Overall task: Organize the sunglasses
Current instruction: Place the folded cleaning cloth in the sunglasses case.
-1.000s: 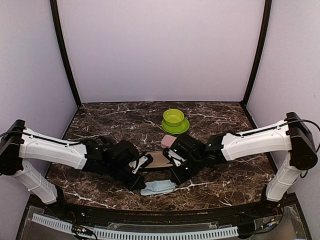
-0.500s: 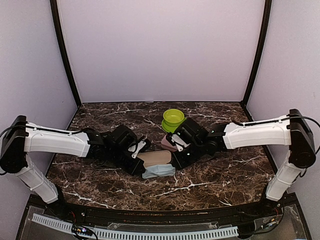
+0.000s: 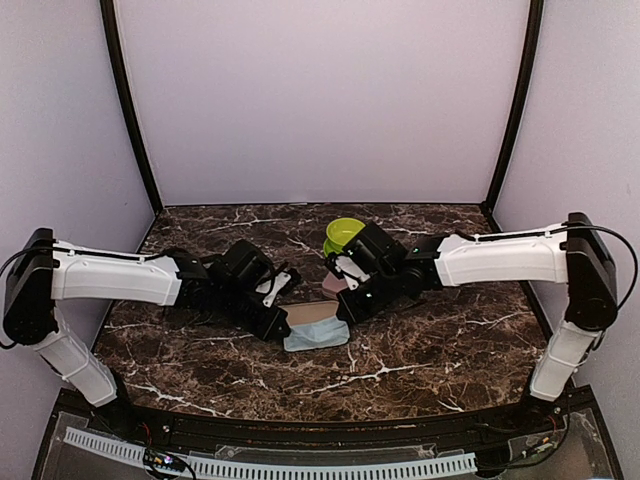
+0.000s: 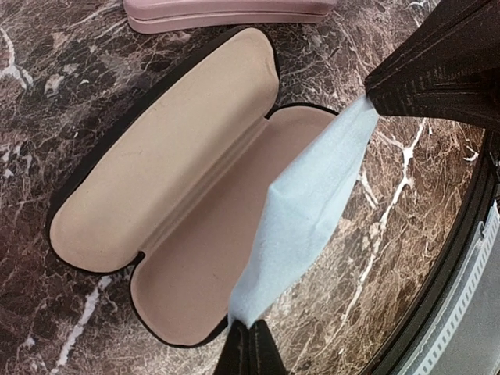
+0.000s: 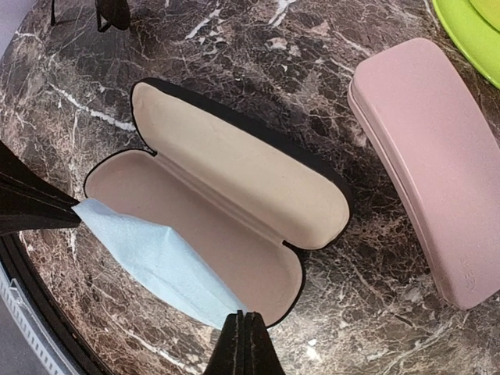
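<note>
My left gripper [image 3: 283, 322] [image 4: 250, 326] and my right gripper [image 3: 340, 312] [image 5: 248, 316] are each shut on a corner of a light blue cloth [image 3: 315, 335] [image 4: 312, 211] [image 5: 156, 258]. The cloth is stretched between them. It hangs over the near half of an open black case [image 4: 180, 180] [image 5: 234, 180] with beige lining, which holds nothing. Of the sunglasses, only part of a dark lens and bits of thin black frame [image 5: 101, 12] show, at the top left edge of the right wrist view. In each wrist view the other gripper's dark fingers [image 4: 437, 70] [image 5: 23, 199] pinch the far corner.
A shut pink case [image 5: 426, 164] [image 4: 226, 9] [image 3: 335, 283] lies just behind the open case. A green bowl [image 3: 343, 233] on a green plate [image 5: 469, 31] stands further back. The table's front rim [image 4: 469, 258] is close to the cloth.
Both grippers have moved away from the front edge toward the back, carrying the blue cloth from the table in front of the case to over the open case.
</note>
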Robot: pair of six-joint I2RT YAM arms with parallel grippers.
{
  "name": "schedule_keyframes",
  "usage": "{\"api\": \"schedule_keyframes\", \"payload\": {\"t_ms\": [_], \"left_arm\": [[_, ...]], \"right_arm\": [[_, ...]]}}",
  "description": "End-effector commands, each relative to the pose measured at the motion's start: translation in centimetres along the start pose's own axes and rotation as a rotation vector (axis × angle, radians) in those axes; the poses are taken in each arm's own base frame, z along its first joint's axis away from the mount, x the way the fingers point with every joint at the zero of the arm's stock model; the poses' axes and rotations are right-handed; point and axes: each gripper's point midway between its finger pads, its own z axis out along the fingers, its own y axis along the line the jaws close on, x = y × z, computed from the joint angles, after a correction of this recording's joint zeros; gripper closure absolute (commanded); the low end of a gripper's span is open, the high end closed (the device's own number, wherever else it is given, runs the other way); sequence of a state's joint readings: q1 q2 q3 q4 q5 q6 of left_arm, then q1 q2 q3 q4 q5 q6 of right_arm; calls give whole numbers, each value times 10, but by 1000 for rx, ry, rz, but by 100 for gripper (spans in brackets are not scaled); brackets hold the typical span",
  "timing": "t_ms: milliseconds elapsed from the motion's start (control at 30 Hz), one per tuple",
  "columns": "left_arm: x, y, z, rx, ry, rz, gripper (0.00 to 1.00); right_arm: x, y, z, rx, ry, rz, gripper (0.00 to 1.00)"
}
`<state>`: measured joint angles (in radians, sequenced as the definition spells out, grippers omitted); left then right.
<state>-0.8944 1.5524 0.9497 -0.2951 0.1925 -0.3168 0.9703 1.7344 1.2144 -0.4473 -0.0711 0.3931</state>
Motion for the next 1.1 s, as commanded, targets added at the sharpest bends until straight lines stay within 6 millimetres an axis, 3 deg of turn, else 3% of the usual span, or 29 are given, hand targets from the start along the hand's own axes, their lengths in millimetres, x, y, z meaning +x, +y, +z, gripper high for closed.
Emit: {"api": "schedule_keyframes", "payload": {"t_ms": [0,333,833,1067], "left_arm": [[-4,3,-5,2,5,-4,100],[-9,10,-4,3,9,-26,100],[-27,-2,-16,60,-20,-13,100],[-23,7,-10,31,9,-25,100]], "right_arm": [[-11,-2,1,-5,-12,-9,100],[-20,-5,7,-9,-8,-5,100],[-32,-5,1,-21,-17,-9,100],[-32,-11,6,-10,-5,-3,100]]}}
